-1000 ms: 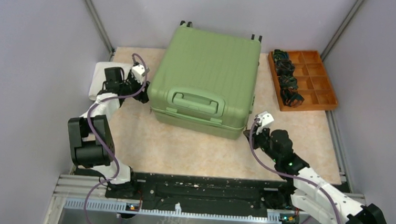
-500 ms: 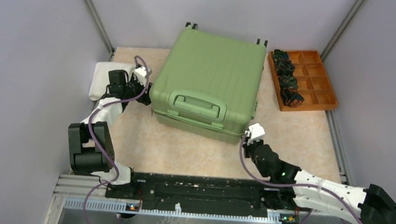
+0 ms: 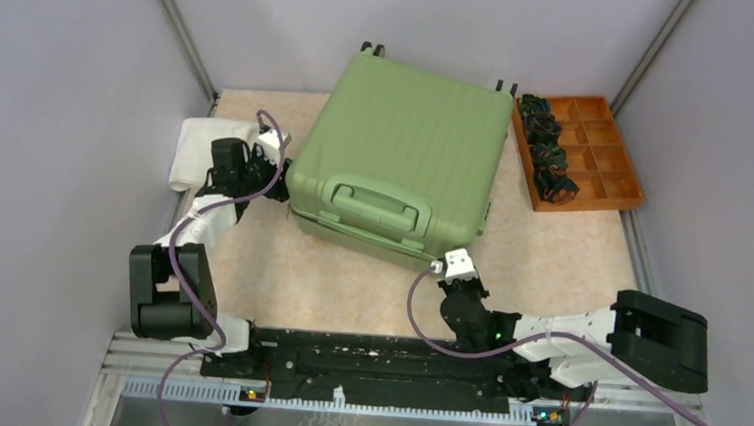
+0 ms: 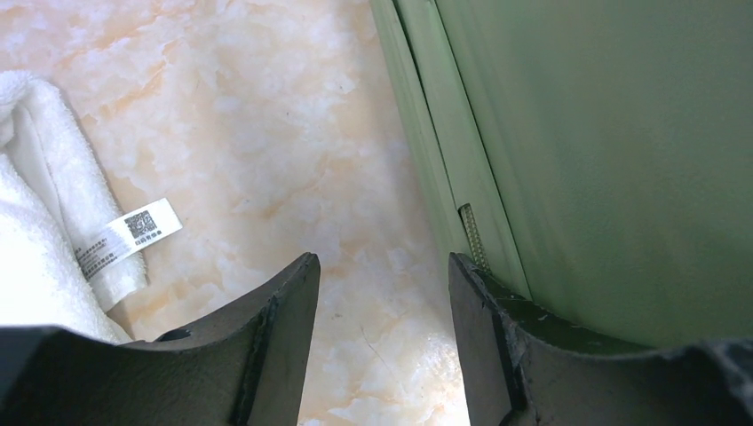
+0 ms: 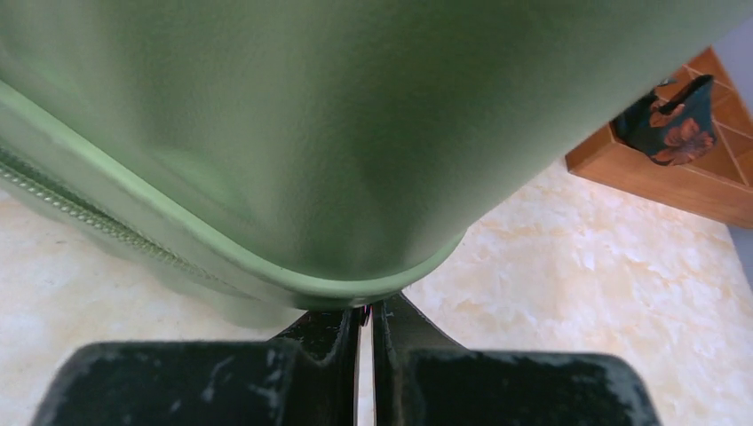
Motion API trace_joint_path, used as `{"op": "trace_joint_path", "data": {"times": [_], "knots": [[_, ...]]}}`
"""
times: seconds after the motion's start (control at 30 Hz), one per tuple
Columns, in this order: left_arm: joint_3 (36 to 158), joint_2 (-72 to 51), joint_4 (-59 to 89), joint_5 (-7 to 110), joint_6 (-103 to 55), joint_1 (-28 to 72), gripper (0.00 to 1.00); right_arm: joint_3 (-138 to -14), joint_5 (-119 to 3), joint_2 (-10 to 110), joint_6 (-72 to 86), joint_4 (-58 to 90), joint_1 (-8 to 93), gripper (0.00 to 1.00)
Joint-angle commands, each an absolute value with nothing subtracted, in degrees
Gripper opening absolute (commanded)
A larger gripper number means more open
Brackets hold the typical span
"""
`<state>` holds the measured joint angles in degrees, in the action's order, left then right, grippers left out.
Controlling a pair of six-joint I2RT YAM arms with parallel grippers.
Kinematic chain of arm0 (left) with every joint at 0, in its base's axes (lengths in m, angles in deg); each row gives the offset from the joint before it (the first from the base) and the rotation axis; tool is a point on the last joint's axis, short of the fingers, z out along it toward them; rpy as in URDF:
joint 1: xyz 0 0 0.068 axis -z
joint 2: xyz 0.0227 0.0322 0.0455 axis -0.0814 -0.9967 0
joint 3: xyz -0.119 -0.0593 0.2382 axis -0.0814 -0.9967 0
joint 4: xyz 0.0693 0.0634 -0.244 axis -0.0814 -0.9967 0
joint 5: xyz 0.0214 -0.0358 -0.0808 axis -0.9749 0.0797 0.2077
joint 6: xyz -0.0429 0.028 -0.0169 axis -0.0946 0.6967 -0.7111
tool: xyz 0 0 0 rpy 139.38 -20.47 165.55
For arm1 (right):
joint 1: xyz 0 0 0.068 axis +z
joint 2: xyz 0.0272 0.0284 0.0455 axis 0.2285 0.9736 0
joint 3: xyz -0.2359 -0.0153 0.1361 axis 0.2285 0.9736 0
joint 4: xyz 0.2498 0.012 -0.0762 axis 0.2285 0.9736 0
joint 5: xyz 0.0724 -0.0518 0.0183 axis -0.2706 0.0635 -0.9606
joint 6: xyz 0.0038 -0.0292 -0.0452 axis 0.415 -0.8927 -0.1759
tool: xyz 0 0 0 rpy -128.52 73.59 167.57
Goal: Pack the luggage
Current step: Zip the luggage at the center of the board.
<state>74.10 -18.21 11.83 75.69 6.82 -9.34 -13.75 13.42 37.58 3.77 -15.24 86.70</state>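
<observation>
The pale green hard-shell suitcase (image 3: 396, 164) lies flat and closed on the beige marbled table (image 3: 570, 257), its carry handle (image 3: 374, 208) on the near face and its long sides skewed so the near right corner swings toward the arms.

The right hand (image 5: 366, 321) sits directly under that near corner, fingers almost together with only a thin slit between them. Whether they pinch the zipper pull or anything else there is hidden by the shell's rim, so I cannot tell. In the wrist view the zipper seam (image 5: 62, 206) runs away to the left of this hand, along the case's near edge.

The left hand (image 4: 382, 293) is at the case's left flank, fingers spread wide with bare table between them. The suitcase wall lies just to its right, the right finger close against the seam. A folded white towel (image 3: 197, 150) with a printed tag (image 4: 129, 237) lies just to its left.

An orange wooden divided tray (image 3: 613, 154) holding dark rolled items (image 3: 543, 149) sits well beyond the right hand, past the case.

For any work on the zipper at the near edge, the right hand is the nearer 1; the towel belongs to the left.
</observation>
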Motion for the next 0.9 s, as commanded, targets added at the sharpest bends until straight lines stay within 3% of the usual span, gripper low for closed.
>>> {"op": "trace_joint_path", "data": {"times": [0.0,0.17,0.23,0.43,0.67,0.77,0.87], "knots": [[70.5,-14.1,5.5,94.6,9.6,1.6,0.65,-23.2,-13.1,42.7,6.1,-37.2,91.0,0.0],[71.8,-13.3,3.7,94.0,9.1,1.8,0.66,-20.0,-17.8,37.1,6.0,-39.4,91.0,0.0],[74.2,-13.4,-0.4,91.8,11.5,1.7,0.74,-17.7,-17.1,32.8,6.4,-38.6,90.8,0.0],[75.0,-8.6,-11.8,83.7,28.1,-1.5,0.8,-13.8,-20.5,22.6,8.9,-31.2,87.2,0.0],[60.8,10.1,-12.9,77.4,46.8,-4.3,0.84,-11.6,-27.6,20.7,10.6,-33.0,85.1,0.0],[56.5,20.6,-16.4,79.6,52.3,-4.3,0.83,-9.2,-29.2,19.9,11.4,-37.1,84.6,0.0],[53.3,33.3,-16.1,89.1,58.4,-4.2,0.84,-7.1,-30.4,18.4,12.0,-39.8,83.4,0.0]]}}
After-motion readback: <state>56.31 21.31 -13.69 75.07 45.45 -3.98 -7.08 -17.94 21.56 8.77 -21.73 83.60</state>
